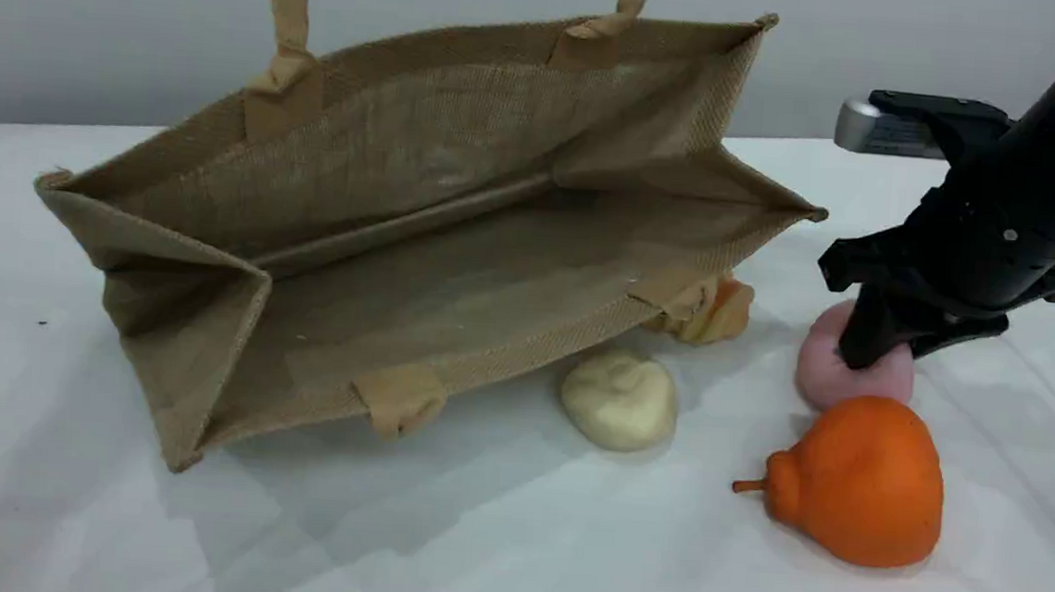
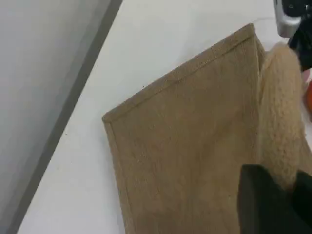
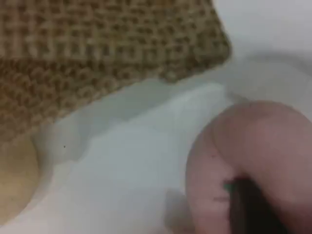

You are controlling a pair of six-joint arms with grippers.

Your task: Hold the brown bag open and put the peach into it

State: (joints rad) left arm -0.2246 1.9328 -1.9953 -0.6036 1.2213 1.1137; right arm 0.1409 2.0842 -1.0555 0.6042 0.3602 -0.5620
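Smooth orange pear [image 1: 858,486] sits beside round pink peach [image 1: 821,370]; woven bag [image 1: 389,152] gapes.

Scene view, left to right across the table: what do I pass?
brown bag → cream bun → peach, in the right gripper. The orange pear-shaped fruit overlaps the peach, so omitted.

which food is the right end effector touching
The pink peach: the right end effector presses into it; the bun, orange pear and piece by the brown bag lie apart.
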